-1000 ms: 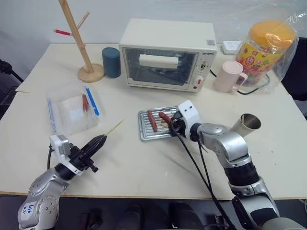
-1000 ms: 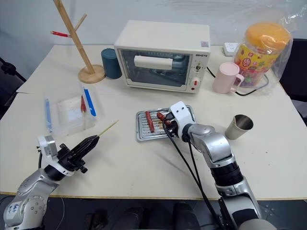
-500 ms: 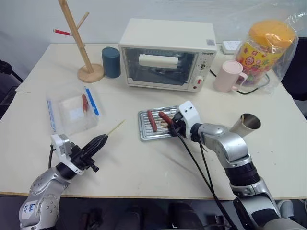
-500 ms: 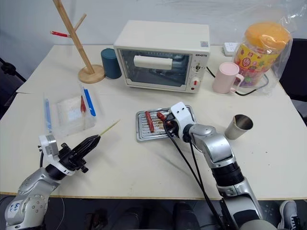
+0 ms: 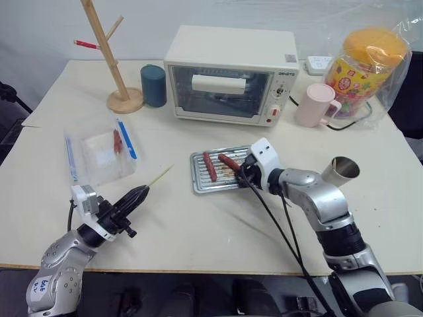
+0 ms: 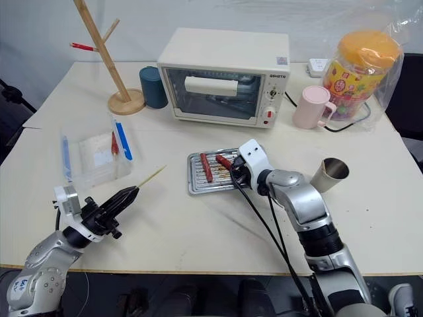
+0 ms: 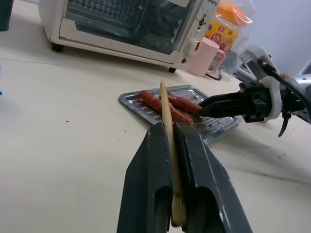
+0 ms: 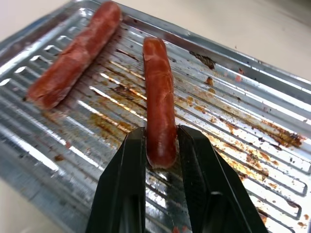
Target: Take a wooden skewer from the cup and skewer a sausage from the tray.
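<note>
Cream table (image 5: pixel 198 218): toaster oven (image 5: pixel 228 72) behind tray (image 5: pixel 205 179), second sausage (image 5: pixel 209 166).

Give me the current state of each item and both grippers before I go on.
left gripper: shut on the wooden skewer, tip pointing toward the tray
right gripper: shut on the sausage, one end between its fingers
second sausage: lying loose in the tray
tray: flat on the table, grease-marked
cup: upright, mouth open
toaster oven: door closed
pink mug: upright
</note>
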